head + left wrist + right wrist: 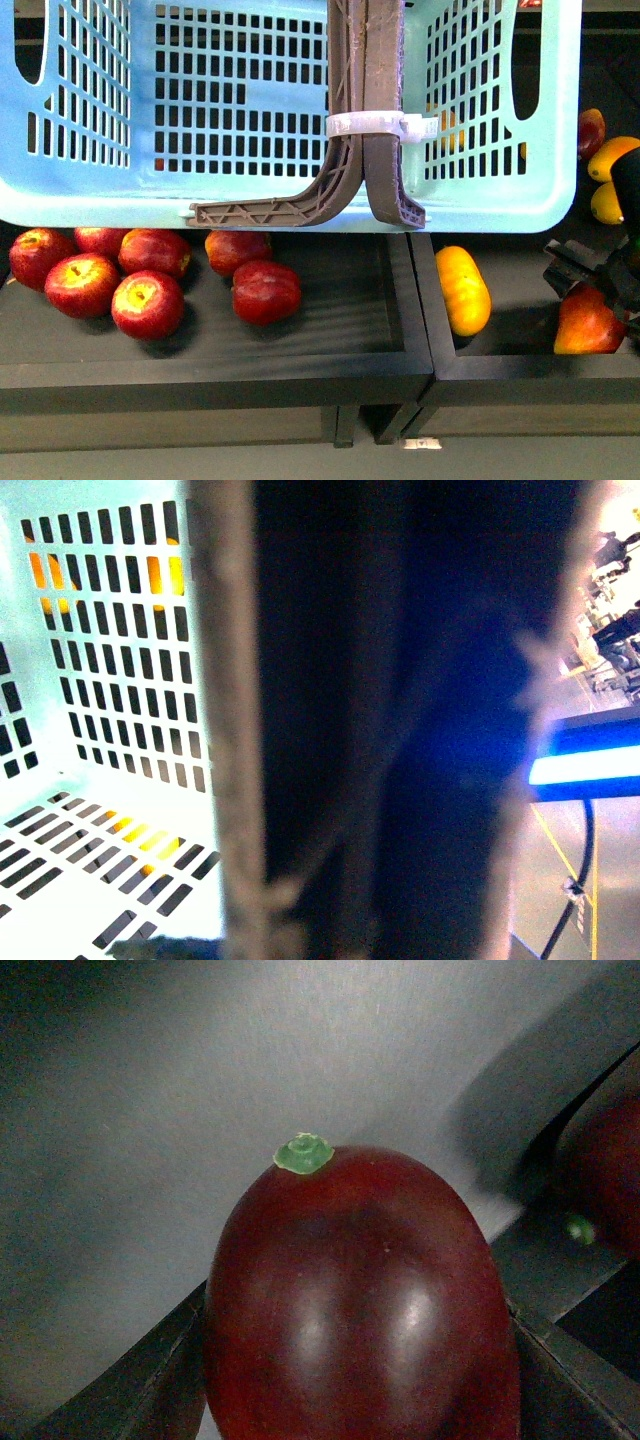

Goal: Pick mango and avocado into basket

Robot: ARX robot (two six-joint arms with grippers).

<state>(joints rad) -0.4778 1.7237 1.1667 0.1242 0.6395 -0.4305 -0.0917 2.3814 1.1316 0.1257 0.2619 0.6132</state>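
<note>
The light teal basket (240, 120) hangs high across the front view, its brown handles (370, 110) bound by a white zip tie. My left gripper is shut on the basket's handle (400, 730), which fills the left wrist view; the gripper itself does not show. My right gripper (600, 290) is shut on the dark red mango (588, 322) at the right edge, in the right bin. In the right wrist view the mango (360, 1310) sits between the fingers (165, 1380), green stem cap outward. No avocado is in view.
Several red apples (145, 300) lie in the left black bin (300, 370). A yellow mango (463, 288) lies in the right bin by the divider. More yellow mangoes (612, 160) and a red one (591, 130) lie at far right. Another dark red fruit (610, 1180) lies beyond a bin wall.
</note>
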